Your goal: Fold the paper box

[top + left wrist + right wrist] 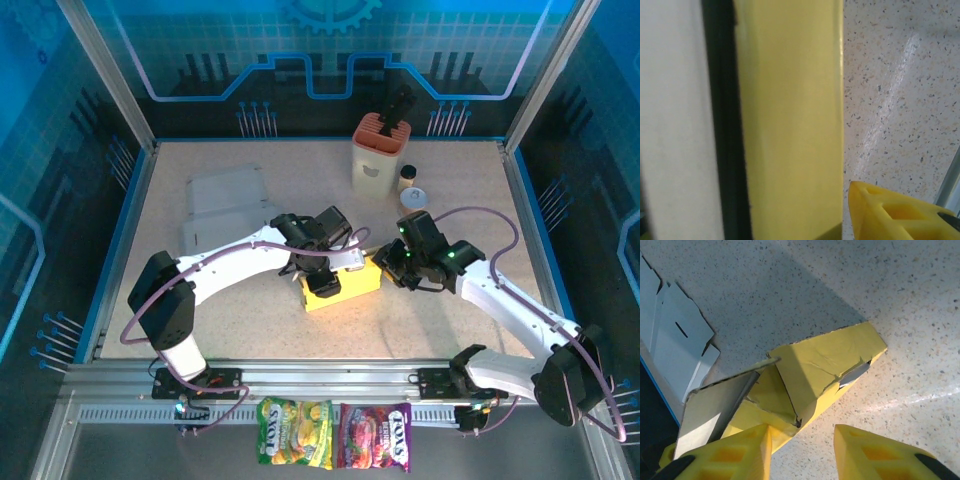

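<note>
Lying mid-table, the paper box (pixel 342 283) runs lengthwise between the arms, its unfolded end just ahead-left of the right gripper (pixel 802 435), fingers apart. Left gripper (pixel 345 258) sits close alongside; its fingers are about half open.

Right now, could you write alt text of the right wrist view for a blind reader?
A half-folded yellow paper box lies on a speckled table, one flap lifted and showing its grey inside. At the bottom, the right gripper has its yellow fingers apart at the box's near end. Flat white cardboard lies at left.
</note>
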